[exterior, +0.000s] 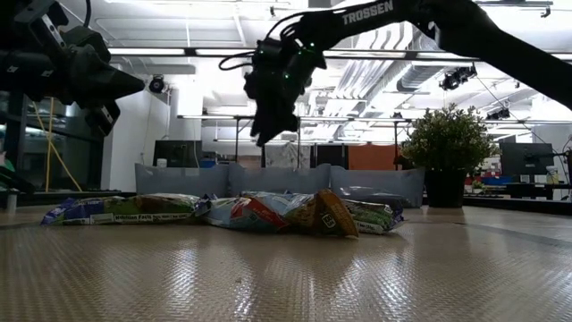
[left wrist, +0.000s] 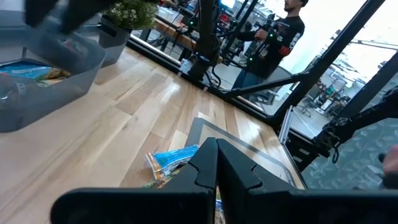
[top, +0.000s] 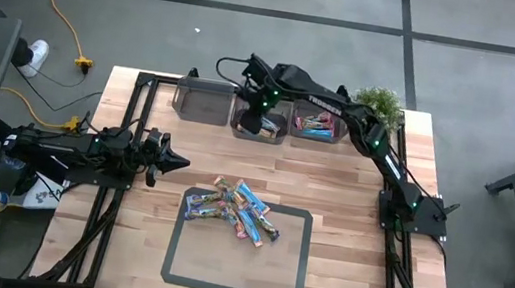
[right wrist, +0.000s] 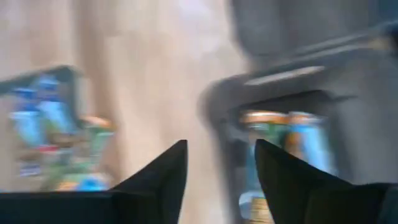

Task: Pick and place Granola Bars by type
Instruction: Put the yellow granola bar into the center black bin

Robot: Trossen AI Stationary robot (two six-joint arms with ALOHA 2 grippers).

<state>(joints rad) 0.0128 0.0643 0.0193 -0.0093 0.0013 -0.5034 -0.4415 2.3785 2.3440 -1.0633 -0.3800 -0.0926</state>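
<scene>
High view: the wooden table point(top: 347, 227) fills the middle of the frame, with a grey mat point(top: 285, 269) outlined in dark at its lower centre. A heap of granola bars point(top: 233, 209) in blue, pink and multicoloured wrappers lies across the mat's upper edge, the bars touching and overlapping. Along the table's upper edge stand three clear grey bins side by side: the left bin point(top: 201, 99) shows no bars, the middle bin point(top: 260, 122) sits under the right gripper point(top: 253, 121), and the right bin point(top: 319, 125) holds a few bars. A potted plant point(top: 379, 105) stands at the table's upper right.

The right arm reaches from the right side of the frame to the upper centre, its gripper hanging over the middle bin. In the right wrist view its two dark fingers point(right wrist: 160, 180) stand apart with nothing between them, and a bin with bars in it lies blurred beyond them.

The left gripper point(top: 177, 161) rests at the left of the frame, over the table's left edge, well apart from the heap. In the left wrist view its fingers point(left wrist: 211, 165) are pressed together, empty, pointing towards the bars on the mat.

Low view: the heap of bars lies in a row at mid-frame, with the bins behind.
</scene>
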